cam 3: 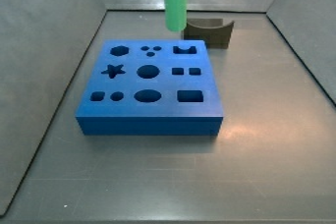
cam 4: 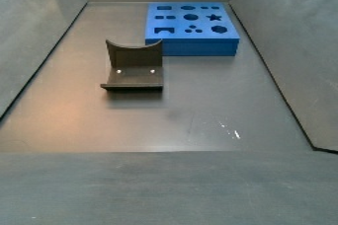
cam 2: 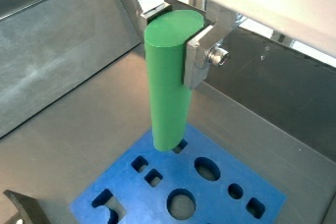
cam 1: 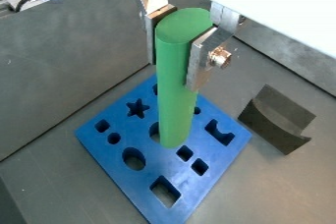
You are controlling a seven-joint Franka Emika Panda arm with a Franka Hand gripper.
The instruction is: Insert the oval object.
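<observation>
We count one long bright green oval peg (cam 1: 179, 76), one flat blue block with shaped holes (cam 3: 148, 86), one dark grey curved piece (cam 4: 133, 66) and one gripper (cam 1: 182, 28).

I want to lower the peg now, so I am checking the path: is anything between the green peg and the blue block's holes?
Nothing visible is. The gripper holds the oval object upright above the blue block, whose top is bare. The dark grey curved piece lies on the floor beside the block, off the path.

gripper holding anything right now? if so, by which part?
Yes. The gripper is shut on the green oval peg, clamped near its top end; the peg hangs upright above the blue block, lower end free.
</observation>
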